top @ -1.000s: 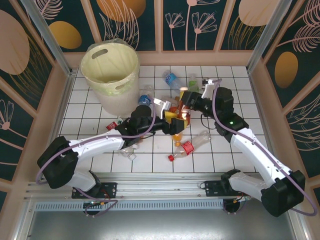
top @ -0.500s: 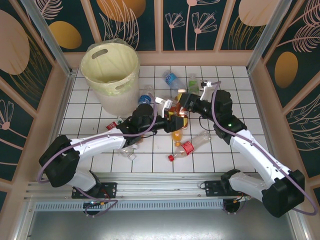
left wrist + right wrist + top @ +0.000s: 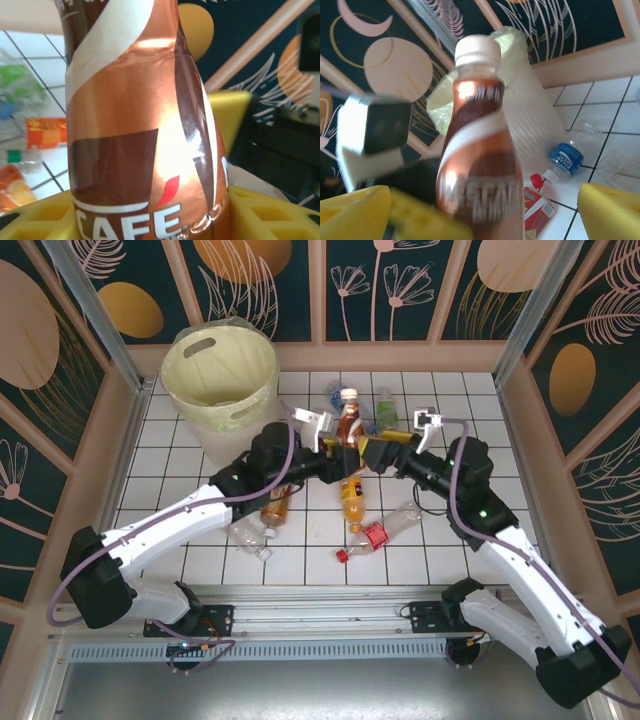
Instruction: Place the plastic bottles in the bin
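Against 1.0 s ago: the left arm [image 3: 190, 515] has taken a brown coffee bottle [image 3: 347, 420] from the right gripper in mid-air, and the right arm [image 3: 510, 545] is drawing back. The bin [image 3: 225, 435] is standing to the far left of that bottle, nearer the left arm — no bottle is showing in what I can see of its inside. The left gripper [image 3: 338, 448] is clamping the bottle low on its body, long axis upright, cap up. The right gripper [image 3: 373, 452] is hanging just beside it, jaws spread, holding nothing. Other bottles [image 3: 352, 502] are lying loose below.

White tiled floor [image 3: 150, 470], dark teal wall panels [image 3: 420, 290] with peach leaf prints, metal rail [image 3: 320, 600] along near edge
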`<state>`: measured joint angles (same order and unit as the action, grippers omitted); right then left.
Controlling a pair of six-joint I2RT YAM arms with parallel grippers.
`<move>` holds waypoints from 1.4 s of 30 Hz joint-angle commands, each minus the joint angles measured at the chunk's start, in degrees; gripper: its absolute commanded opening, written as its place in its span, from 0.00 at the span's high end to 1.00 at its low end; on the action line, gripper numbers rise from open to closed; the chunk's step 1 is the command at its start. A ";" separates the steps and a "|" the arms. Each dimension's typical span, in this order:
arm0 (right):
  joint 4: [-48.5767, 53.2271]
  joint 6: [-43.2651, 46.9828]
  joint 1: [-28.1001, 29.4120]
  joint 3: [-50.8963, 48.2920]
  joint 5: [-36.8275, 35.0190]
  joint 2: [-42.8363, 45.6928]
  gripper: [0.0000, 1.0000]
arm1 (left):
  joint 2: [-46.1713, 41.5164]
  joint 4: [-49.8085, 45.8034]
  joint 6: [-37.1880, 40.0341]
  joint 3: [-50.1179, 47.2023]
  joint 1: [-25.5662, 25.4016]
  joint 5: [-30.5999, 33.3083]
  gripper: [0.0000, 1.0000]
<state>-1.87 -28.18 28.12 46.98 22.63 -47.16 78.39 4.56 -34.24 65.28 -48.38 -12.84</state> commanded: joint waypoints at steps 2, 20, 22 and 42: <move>6.12 6.82 0.18 -0.97 2.66 4.30 0.04 | -3.04 -13.49 5.12 6.04 4.13 2.94 0.43; 10.19 7.78 0.37 -6.37 1.51 7.23 0.05 | 8.98 -43.06 19.55 37.71 27.70 12.78 0.43; 11.07 7.80 0.36 -6.46 0.48 7.34 0.05 | 10.57 -43.34 20.21 38.55 30.37 12.60 0.42; 13.06 6.63 0.39 -7.07 -2.08 3.30 0.05 | 23.49 -47.00 24.13 41.62 37.57 10.53 0.34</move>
<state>11.20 -21.32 28.14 40.34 19.97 -42.78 101.34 -40.71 -11.51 105.34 -10.98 -2.28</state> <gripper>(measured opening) 0.950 0.654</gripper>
